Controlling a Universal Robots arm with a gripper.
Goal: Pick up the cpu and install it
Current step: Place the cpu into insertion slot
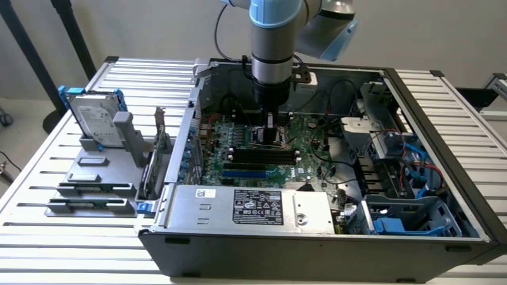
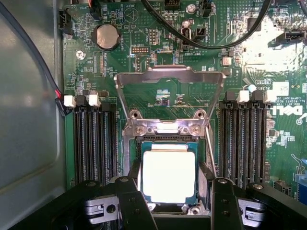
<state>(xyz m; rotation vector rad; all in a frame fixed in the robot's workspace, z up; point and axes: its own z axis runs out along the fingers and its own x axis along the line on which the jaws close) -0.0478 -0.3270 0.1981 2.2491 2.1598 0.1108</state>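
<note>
The cpu (image 2: 169, 175), a small square chip with a pale silver top and green rim, lies flat in the motherboard socket (image 2: 139, 143). The socket's metal load plate (image 2: 170, 76) is swung up and open behind it. My gripper (image 2: 172, 194) hangs straight over the chip, closed on its sides. Its black fingers (image 2: 130, 201) stand on either side of the chip, gripping it. In the exterior view the gripper (image 1: 269, 133) reaches down into the middle of the open computer case (image 1: 443, 196).
Black memory slots (image 2: 93, 139) flank the socket on both sides, and black cables (image 2: 216, 40) loop over the board behind it. A power supply (image 1: 253, 205) fills the case's front. Outside, at the exterior view's left, a grey stand (image 1: 91, 178) holds a hard drive (image 1: 95, 119) and memory sticks.
</note>
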